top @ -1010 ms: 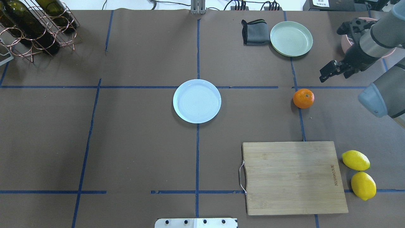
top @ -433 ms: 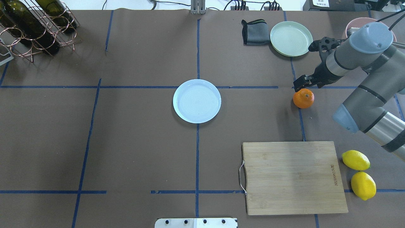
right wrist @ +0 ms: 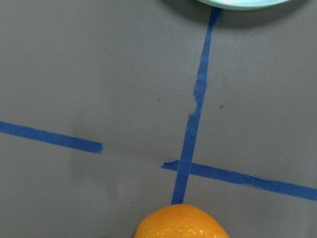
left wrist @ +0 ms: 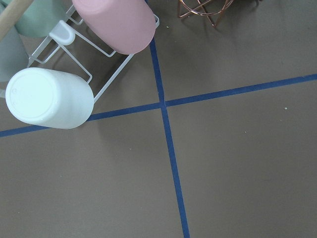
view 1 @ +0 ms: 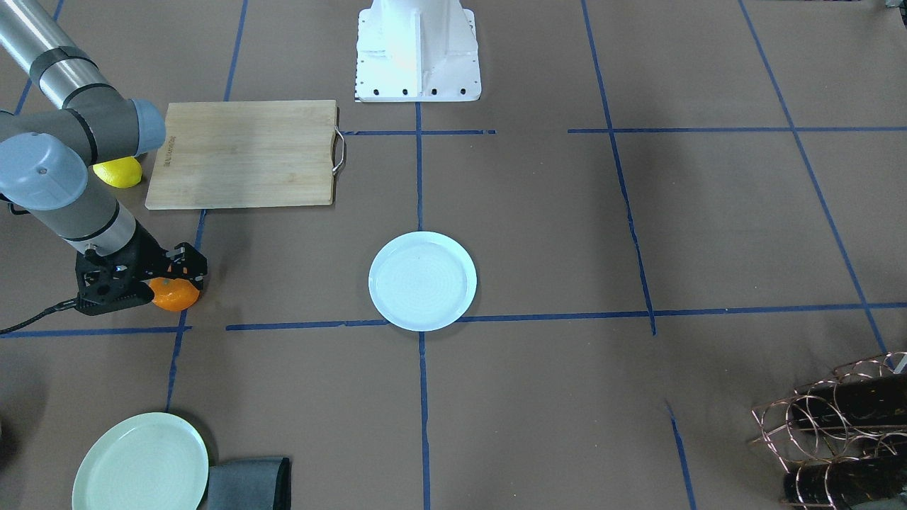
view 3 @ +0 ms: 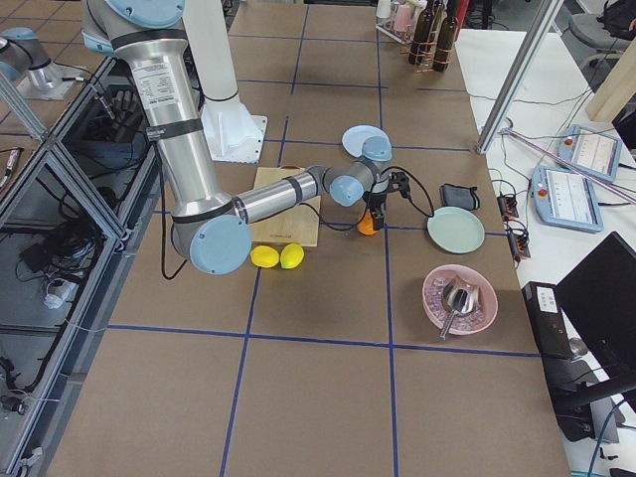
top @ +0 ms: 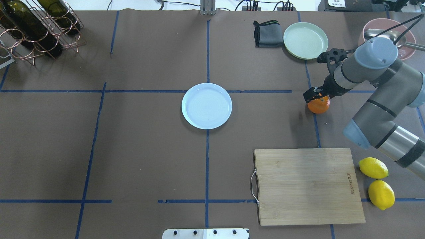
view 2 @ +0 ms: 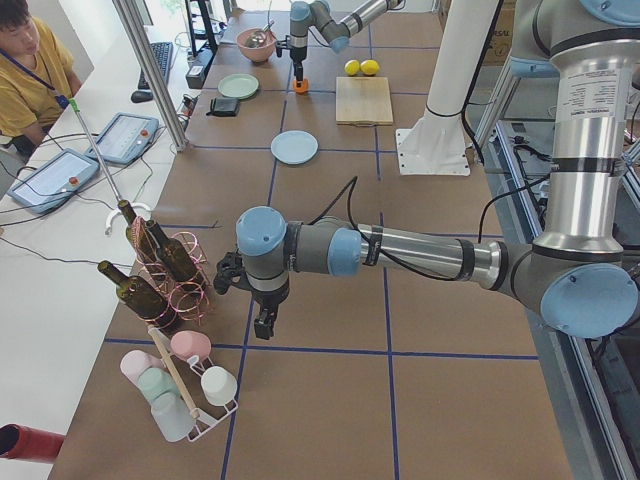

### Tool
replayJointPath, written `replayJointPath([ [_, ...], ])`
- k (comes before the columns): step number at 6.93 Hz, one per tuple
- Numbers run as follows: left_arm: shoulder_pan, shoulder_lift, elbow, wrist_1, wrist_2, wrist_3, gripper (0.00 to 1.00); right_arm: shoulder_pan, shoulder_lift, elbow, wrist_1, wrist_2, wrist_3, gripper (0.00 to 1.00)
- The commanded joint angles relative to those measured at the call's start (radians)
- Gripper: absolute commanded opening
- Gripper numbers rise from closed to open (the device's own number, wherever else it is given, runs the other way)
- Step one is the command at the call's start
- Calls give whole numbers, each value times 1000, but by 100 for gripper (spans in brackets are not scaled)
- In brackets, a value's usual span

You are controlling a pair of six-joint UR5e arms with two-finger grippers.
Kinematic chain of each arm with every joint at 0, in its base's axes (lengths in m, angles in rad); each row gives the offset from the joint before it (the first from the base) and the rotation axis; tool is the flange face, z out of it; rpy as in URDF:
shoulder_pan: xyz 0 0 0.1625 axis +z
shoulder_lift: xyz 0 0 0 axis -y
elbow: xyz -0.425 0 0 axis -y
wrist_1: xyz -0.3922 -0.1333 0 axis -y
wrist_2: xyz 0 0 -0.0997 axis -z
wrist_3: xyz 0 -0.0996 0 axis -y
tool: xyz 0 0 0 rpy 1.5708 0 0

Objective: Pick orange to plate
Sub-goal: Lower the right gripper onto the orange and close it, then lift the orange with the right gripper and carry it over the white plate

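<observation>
- Tape in blue lines divides the brown table. The orange sits on the table where two of these lines meet, on the robot's right side.
- The right gripper is down over the orange and covers its top. In the front-facing view the fruit peeks out from under the black fingers.
- Its jaws look spread around the fruit rather than clamped on it. One finger shows at the edge nearest the plate and the other is hidden under the wrist, so how wide they stand is hard to tell.
- The right wrist view has the orange's rounded top at its bottom edge and the tape crossing just beyond it.
- The plate, white and bare, lies at the middle of the table, well apart from the orange.
- A green plate lies at the far edge beyond the orange, with a grey cloth just beside it.
- A cutting board lies nearer the robot, with two lemons just beside its right end.
- A pink bowl holding a metal scoop stands past the right arm.
- The left gripper hangs high over the table at the robot's left end, near a bottle rack and a cup rack. It shows only in the side view, so I cannot tell whether it is open or closed.
</observation>
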Motion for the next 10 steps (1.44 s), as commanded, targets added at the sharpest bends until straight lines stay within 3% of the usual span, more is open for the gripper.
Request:
replayJointPath([
  [1, 0, 1, -2, 0, 1, 0, 100, -29, -4, -15, -7, -16, 0, 97],
  [2, 0, 1, -3, 0, 1, 0, 100, -30, -1, -15, -16, -13, -1, 40],
  [3, 0, 1, -3, 0, 1, 0, 100, -29, 2, -4, -18, -8, -1, 0],
  [4, 0, 1, -5, 0, -1, 0, 100, -32, 23, 14, -21, -3, 0, 0],
  [7, 0, 5, 3, 2, 4, 0, 100, -70, 308, 19, -333, -8, 102, 0],
  [9, -2, 8, 2, 29, 4, 0, 100, -130, 461, -68, -337, -17, 237, 0],
  [10, -2, 8, 3, 35, 3, 0, 100, -188, 556, -149, -334, -78, 346, 0],
])
